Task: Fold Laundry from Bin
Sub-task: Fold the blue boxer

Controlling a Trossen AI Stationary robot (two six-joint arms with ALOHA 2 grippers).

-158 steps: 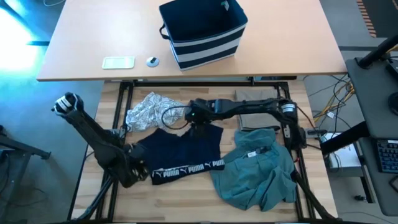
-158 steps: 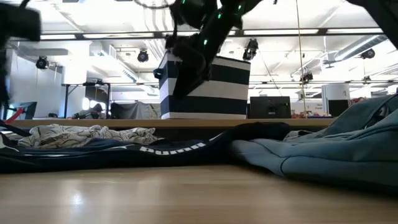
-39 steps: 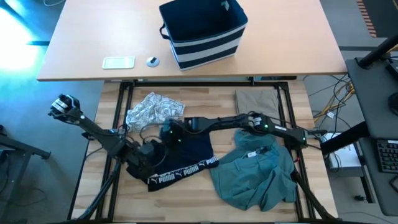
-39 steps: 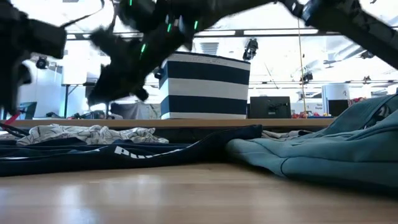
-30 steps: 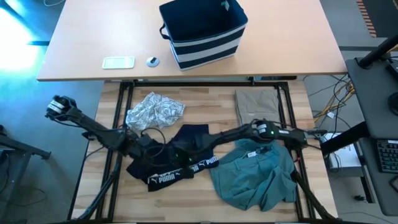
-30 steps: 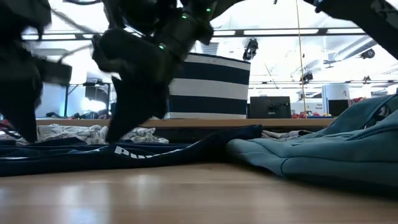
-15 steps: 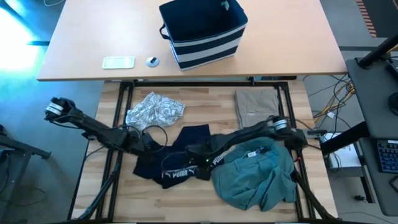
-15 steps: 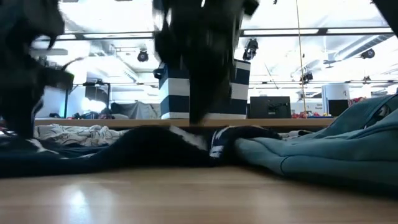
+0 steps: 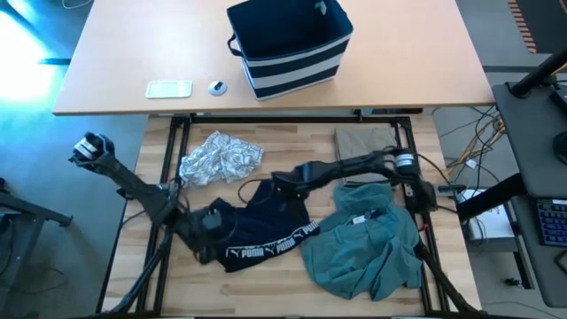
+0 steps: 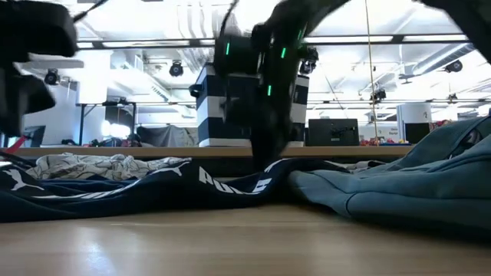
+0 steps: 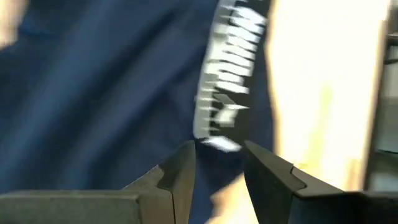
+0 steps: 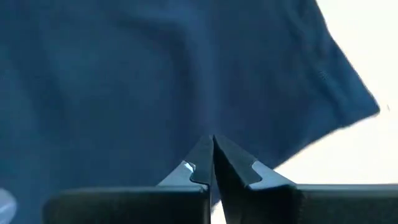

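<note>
navy garment [image 9: 266, 226]: lies spread flat on the slatted wooden bench [image 9: 266, 283], front-centre in the high view. White printed band runs along its front edge. Low view shows it [image 10: 153, 192] low on the surface, with one fold raised under the right arm.
left hand [image 9: 211, 221]: down at the navy garment's left edge. Wrist view shows the two fingers [image 11: 177, 177] parted by a narrow gap, navy cloth and white print right in front. Whether cloth sits between them, cannot tell.
right hand [image 9: 282, 184]: at the navy garment's back edge, arm reaching in from the right. Wrist view has the fingertips [image 12: 202, 162] pressed together, navy cloth [image 12: 155, 81] filling the view beyond. Pinching cloth or just closed above it, cannot tell.
teal garment [image 9: 368, 248]: crumpled heap, front-right of the bench, just beside the navy one. Low view shows it [image 10: 391, 184] bulking up on the right.
grey-white patterned garment [image 9: 217, 158]: bunched, back-left of the bench, near the navy garment's back-left corner.
tan garment [image 9: 365, 146]: flat, back-right of the bench, partly under the right arm.
bin [image 9: 291, 46]: upright on the lighter bench [image 9: 425, 62] behind, well apart from the laundry. Navy with white stripes; interior looks dark, contents cannot be made out.
misc: a small flat pale object [image 9: 168, 89] and a small round object [image 9: 217, 87] sit left of the bin.
</note>
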